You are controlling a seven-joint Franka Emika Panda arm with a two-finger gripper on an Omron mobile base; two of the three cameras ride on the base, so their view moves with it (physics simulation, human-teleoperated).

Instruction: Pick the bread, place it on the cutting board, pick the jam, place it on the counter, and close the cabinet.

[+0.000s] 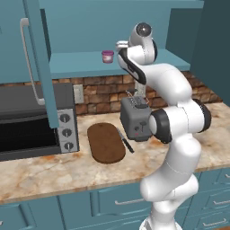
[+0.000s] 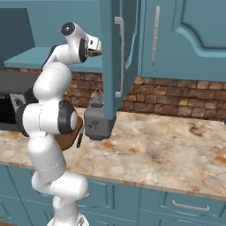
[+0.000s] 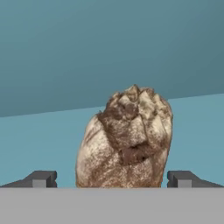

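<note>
No readable text, labels, brands or numbers anywhere — the toaster [image 1: 135, 119] front, the oven knobs [image 1: 67, 132] and the jam [image 1: 107, 56] jar show no legible markings, and the cabinet [image 2: 125, 53] doors are plain — nothing to transcribe.
</note>
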